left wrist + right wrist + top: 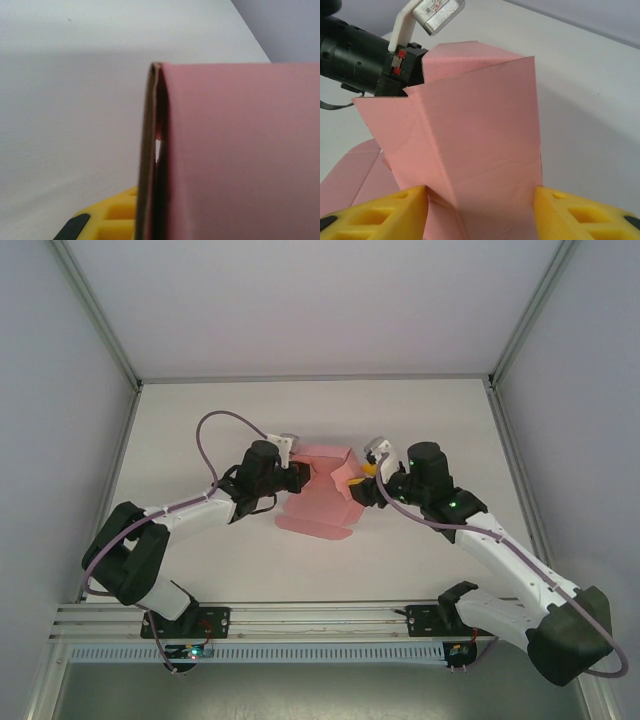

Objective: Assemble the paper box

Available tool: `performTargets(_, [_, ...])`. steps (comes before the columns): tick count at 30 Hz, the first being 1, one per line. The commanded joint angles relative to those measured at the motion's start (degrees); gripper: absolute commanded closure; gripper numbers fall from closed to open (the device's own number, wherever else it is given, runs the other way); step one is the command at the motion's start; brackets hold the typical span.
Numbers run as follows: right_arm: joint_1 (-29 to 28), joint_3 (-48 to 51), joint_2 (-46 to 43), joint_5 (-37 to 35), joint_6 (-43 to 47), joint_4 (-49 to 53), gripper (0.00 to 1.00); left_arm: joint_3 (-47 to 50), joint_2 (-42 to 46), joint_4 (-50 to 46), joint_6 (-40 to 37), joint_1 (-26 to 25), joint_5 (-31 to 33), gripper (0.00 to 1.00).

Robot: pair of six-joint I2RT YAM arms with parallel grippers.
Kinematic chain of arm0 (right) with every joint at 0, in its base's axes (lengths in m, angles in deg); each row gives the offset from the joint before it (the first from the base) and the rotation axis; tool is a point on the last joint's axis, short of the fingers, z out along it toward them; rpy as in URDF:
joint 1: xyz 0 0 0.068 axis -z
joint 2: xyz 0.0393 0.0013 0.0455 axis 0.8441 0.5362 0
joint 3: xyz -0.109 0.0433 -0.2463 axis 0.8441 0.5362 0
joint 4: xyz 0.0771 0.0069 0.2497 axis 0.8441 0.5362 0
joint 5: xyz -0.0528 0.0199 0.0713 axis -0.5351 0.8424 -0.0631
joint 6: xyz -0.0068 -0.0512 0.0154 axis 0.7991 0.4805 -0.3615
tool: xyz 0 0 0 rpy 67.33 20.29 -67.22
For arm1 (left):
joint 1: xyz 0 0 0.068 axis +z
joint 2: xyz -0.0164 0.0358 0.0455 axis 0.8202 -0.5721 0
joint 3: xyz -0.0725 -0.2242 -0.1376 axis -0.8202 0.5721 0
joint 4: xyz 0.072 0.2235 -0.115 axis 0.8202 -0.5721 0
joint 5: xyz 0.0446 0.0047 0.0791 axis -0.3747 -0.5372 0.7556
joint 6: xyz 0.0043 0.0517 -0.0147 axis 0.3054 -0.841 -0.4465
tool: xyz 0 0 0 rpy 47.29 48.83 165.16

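Observation:
The paper box [318, 498] is pink card, partly folded, at the table's middle between both arms. Its flat flaps lie on the table toward the front, and a raised folded part [475, 135] stands upright. My left gripper [300, 477] is shut on the raised card's left edge. In the left wrist view the pinched card [240, 150] runs edge-on through the left gripper [150, 220], beside one yellow finger [107, 215]. My right gripper [481, 210] straddles the folded part, its yellow fingers [380, 212] pressing both sides. From above, the right gripper [362, 486] is at the box's right side.
The white table [450, 430] has free room behind and to both sides of the box. Grey enclosure walls border it. An aluminium rail [320, 618] carrying the arm bases runs along the near edge. The left arm's wrist camera [437, 12] shows above the card.

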Motion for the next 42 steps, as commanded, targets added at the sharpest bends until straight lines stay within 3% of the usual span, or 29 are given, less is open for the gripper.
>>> performTargets(1, [-3.00, -1.98, 1.23, -6.15, 2.20, -1.33, 0.43, -1.20, 1.22, 0.95, -0.83, -0.44, -3.08, 1.00])
performTargets(6, [-8.03, -2.04, 3.01, -24.22, 1.20, -4.01, 0.53, -1.22, 1.38, 1.27, -0.62, -0.51, -3.78, 1.00])
performTargets(11, [-13.58, 0.69, 9.28, -45.41, 1.66, -14.60, 0.77, -1.41, -0.12, 3.19, 2.06, -0.77, -3.44, 1.00])
performTargets(15, [-15.94, -1.44, 17.36, -62.66, -0.35, -19.75, 0.96, -3.46, -0.47, -0.54, 2.27, -1.44, -1.68, 1.00])
performTargets(22, [-16.16, -7.04, 27.50, -87.52, -4.83, -20.19, 1.00, -5.24, 1.24, -8.04, 7.92, -3.23, 5.86, 1.00])
performTargets(25, [-15.49, -9.66, 30.81, -96.98, -6.35, -17.88, 1.00, -5.81, 1.82, -11.27, 12.27, -3.32, 5.64, 1.00])
performTargets(27, [-14.59, -10.43, 32.30, -100.75, -6.50, -17.27, 1.00, -6.01, 2.51, -12.74, 14.11, -3.44, 6.06, 1.00])
performTargets(42, [-12.66, -14.05, 37.67, -108.26, -2.88, -17.07, 1.00, -9.01, 1.64, -20.40, 18.56, -3.83, 10.85, 1.00])
